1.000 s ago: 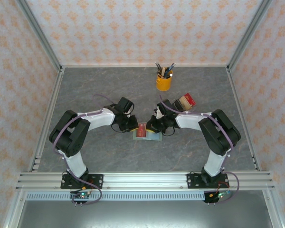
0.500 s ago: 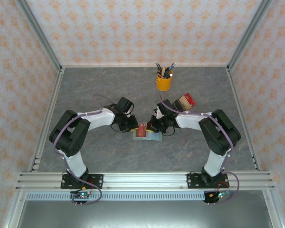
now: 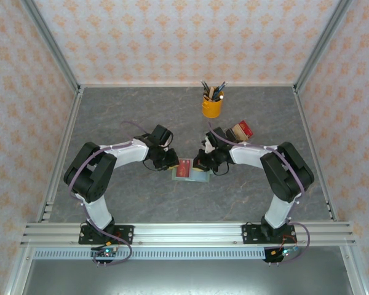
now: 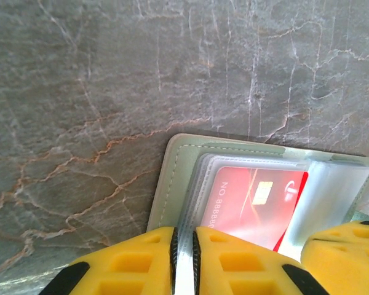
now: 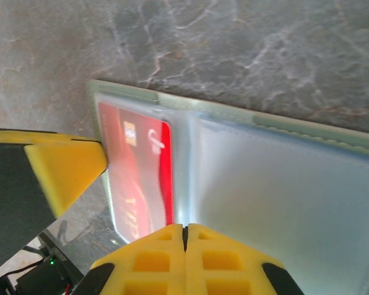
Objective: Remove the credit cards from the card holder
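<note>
The sage-green card holder (image 3: 198,177) lies open and flat on the grey table between my two arms. A red credit card (image 3: 184,168) sits in a clear pocket of its left half; in the left wrist view the card (image 4: 258,200) shows its chip through the plastic. My left gripper (image 4: 184,258) is part open around the pale edge of the card holder's (image 4: 172,178) clear sleeves, at the holder's left side (image 3: 171,161). My right gripper (image 5: 185,236) is shut with nothing between its fingers, its tips at the fold of the card holder (image 5: 283,196), next to the red card (image 5: 138,178).
A yellow cup of pens (image 3: 212,106) stands at the back of the table. A cluster of dark, tan and red upright blocks (image 3: 240,130) sits just behind my right arm. Metal frame rails run along both sides and the near edge.
My right arm has shifted slightly to the right and its jaws have closed fully. The left gripper and the card holder have hardly moved.
</note>
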`<state>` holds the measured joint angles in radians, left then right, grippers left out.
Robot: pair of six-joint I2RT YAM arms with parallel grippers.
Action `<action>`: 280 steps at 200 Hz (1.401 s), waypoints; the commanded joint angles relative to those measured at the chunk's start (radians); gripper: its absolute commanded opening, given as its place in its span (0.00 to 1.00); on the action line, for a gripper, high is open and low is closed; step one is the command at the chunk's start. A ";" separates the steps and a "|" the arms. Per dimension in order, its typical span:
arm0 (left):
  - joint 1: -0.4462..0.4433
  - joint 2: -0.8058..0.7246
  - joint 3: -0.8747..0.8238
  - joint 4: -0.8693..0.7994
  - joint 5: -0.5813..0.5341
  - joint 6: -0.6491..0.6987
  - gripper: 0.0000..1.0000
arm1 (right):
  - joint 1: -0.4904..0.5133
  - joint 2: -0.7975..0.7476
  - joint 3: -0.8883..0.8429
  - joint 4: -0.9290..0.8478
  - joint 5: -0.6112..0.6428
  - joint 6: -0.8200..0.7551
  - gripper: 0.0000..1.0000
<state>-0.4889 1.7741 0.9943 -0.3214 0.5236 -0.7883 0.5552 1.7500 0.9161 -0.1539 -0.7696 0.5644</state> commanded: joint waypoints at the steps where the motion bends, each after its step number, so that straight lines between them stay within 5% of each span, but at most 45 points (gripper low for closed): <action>1: 0.009 -0.021 0.016 -0.001 0.033 0.011 0.18 | -0.003 -0.022 0.001 0.061 -0.052 0.012 0.08; 51: 0.007 -0.016 0.000 0.049 0.104 0.004 0.19 | -0.003 0.034 0.033 0.053 -0.051 0.022 0.25; 225: 0.006 0.043 -0.047 0.038 0.039 -0.012 0.17 | -0.003 0.092 0.030 0.143 -0.122 0.030 0.18; 280: 0.006 0.043 -0.074 0.061 0.039 -0.023 0.16 | -0.003 0.085 -0.025 0.375 -0.207 0.127 0.15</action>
<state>-0.4755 1.7832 0.9684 -0.2523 0.5961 -0.7963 0.5423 1.8297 0.9058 0.0154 -0.8913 0.6353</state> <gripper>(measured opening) 0.168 0.150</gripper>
